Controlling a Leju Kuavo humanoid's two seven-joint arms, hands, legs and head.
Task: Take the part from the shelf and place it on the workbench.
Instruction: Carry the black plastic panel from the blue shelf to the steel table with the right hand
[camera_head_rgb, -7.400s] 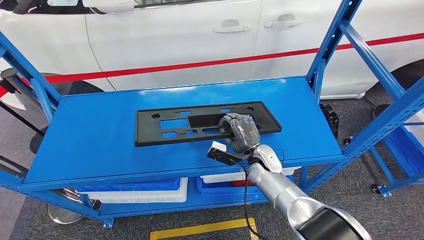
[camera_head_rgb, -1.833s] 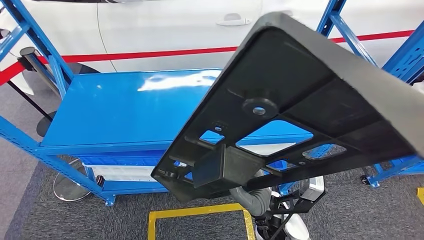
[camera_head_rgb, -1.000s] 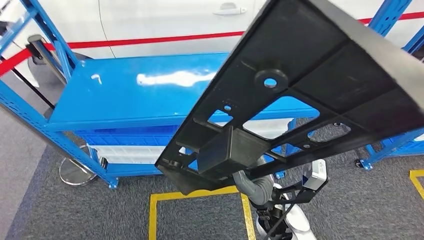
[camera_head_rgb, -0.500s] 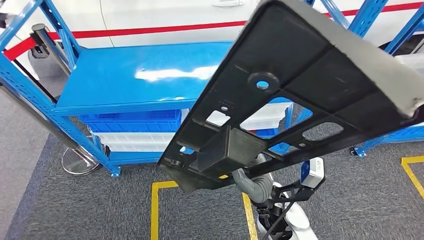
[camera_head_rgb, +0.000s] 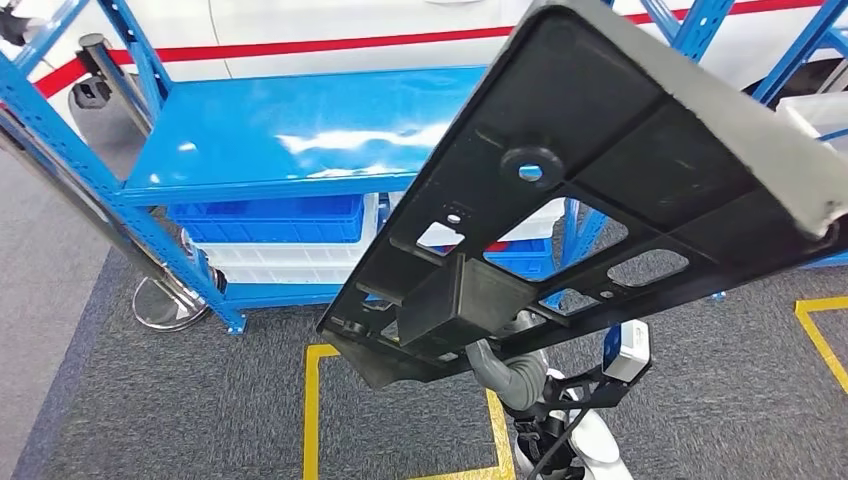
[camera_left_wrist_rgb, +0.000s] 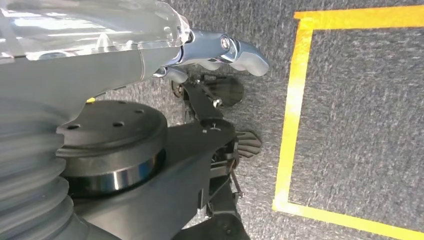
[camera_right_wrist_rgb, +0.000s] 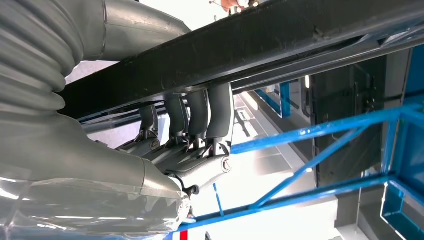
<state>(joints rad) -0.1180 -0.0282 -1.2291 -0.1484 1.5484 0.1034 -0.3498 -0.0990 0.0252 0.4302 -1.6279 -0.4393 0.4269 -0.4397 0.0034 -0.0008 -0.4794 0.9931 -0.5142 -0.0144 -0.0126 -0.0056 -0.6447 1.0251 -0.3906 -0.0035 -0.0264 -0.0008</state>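
A long black plastic part (camera_head_rgb: 640, 170) with cut-outs is tilted up close in the head view, well off the blue shelf (camera_head_rgb: 290, 125). My right hand (camera_head_rgb: 503, 362) grips it from underneath and is mostly hidden by it. In the right wrist view the dark fingers (camera_right_wrist_rgb: 200, 115) wrap the edge of the part (camera_right_wrist_rgb: 250, 45). My left hand (camera_left_wrist_rgb: 222, 49) hangs at my side over the carpet and holds nothing. The shelf's top board is bare.
Blue and white bins (camera_head_rgb: 270, 218) sit on the shelf's lower level. A stanchion base (camera_head_rgb: 165, 302) stands at its left corner. A white car (camera_head_rgb: 330, 20) is behind. Yellow floor lines (camera_head_rgb: 312, 410) mark the grey carpet. Blue rack beams (camera_right_wrist_rgb: 325, 130) are close on the right.
The part lay on the shelf under my right hand; now it is lifted and held. The whole view keeps shifting, with the shelf sliding farther away, so the camera has moved.
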